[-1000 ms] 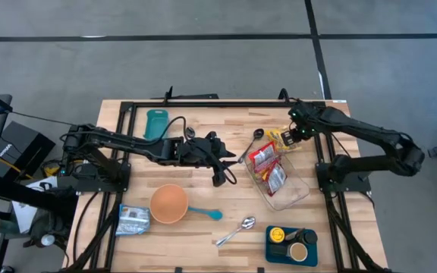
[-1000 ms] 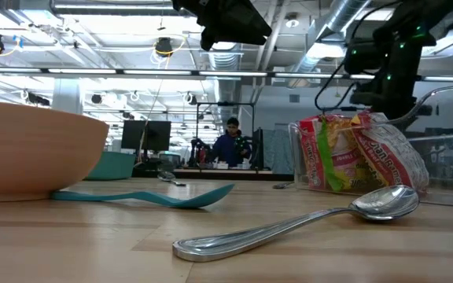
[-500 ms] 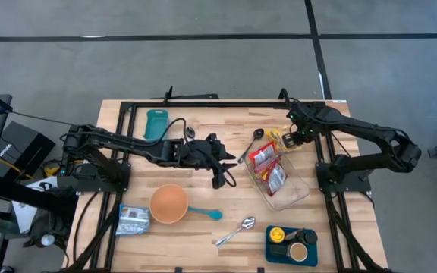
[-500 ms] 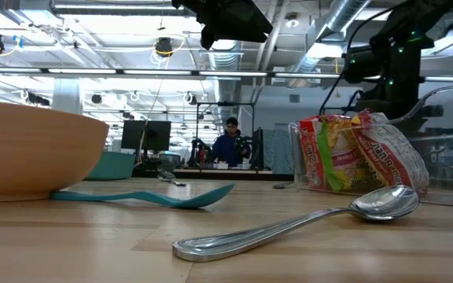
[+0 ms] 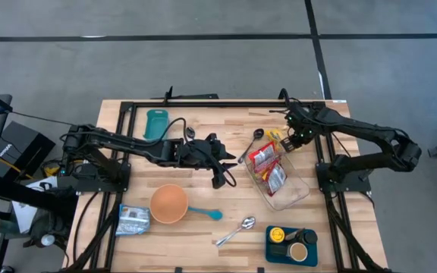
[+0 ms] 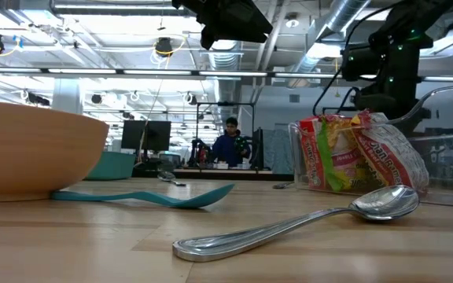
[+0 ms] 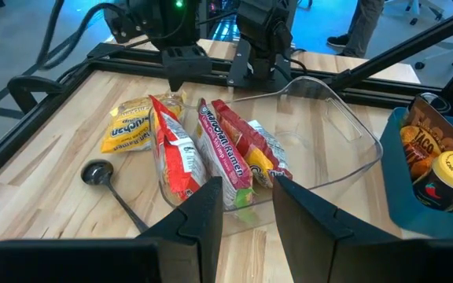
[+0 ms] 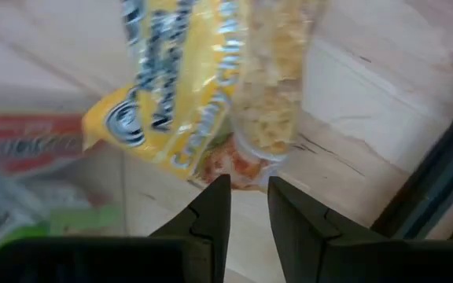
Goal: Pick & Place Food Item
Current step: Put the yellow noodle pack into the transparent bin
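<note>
The right gripper (image 5: 292, 138), fingers narrowly parted and holding nothing, is hovering over the crinkly yellow snack packet (image 5: 278, 139) at upper right, risking pinching only its slippery edge.

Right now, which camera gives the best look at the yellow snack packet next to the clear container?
The left wrist view: the yellow packet lies whole on the wood beside the clear container. The right wrist view shows it close but cropped. The high view shows only a small yellow patch under the right gripper. The low view doesn't clearly show it.
</note>
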Controlling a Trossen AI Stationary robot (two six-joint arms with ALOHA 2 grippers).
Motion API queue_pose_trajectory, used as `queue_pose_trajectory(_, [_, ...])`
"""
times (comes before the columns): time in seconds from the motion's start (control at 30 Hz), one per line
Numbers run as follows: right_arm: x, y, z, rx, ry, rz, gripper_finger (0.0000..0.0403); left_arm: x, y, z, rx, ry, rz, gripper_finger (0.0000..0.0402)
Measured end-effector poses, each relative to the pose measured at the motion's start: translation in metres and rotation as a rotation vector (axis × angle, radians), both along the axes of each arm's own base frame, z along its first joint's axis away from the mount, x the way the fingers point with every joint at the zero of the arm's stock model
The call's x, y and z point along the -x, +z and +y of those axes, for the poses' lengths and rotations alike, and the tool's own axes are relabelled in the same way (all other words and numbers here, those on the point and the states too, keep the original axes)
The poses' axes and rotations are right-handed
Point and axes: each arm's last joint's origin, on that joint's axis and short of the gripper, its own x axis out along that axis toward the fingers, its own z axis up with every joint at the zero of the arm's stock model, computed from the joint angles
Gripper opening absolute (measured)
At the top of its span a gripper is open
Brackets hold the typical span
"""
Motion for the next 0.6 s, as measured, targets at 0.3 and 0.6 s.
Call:
queue_pose_trajectory(0.3, [-0.018,0.002,0.011,0.076,0.292,-0.043,0.0082,0.000,0.000,0.000,0.000,0.000,0.000,0.0108])
queue_pose_trajectory(0.6, [-0.029,0.004,0.018,0.136,0.461,-0.080,0.0082,-0.001,0.002,0.000,0.002,0.000,-0.017,0.0108])
